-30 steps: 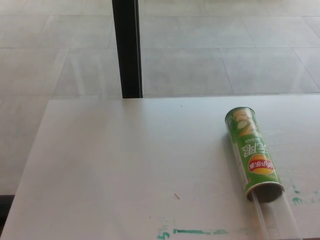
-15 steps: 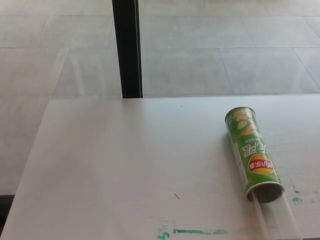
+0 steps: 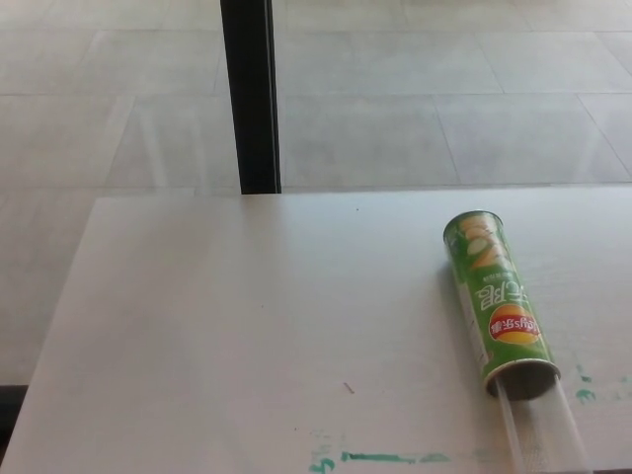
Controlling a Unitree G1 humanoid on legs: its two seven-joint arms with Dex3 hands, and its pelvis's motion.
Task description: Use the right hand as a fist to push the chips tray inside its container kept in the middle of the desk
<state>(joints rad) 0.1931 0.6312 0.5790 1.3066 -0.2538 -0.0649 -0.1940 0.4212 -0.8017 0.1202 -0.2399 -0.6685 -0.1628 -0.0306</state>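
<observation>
Chips tray (image 3: 541, 430): clear plastic, sticking out of the open mouth of the can toward the bottom edge of the frame, lower right; cut off by the frame, so full length not visible. Not yet pushed in.

Container (image 3: 498, 301): green chips can, lying on its side in the right part of the frame, closed end toward the upper middle, open mouth toward the lower right. Resting on the desk (image 3: 247, 326).

Change over the last second: none to speak of. Can and tray in the same spot and at the same angle as in both earlier views; at most a faint shift of the whole picture. Push judged not yet begun; whole task still ahead.

Left hand, right hand: neither in view; open or closed, cannot tell.

Desk: white, with green marks (image 3: 390, 457) along the lower edge.

Beyond: black post (image 3: 251, 94) at upper left of centre, pale tiled floor (image 3: 444, 89) across the top.
</observation>
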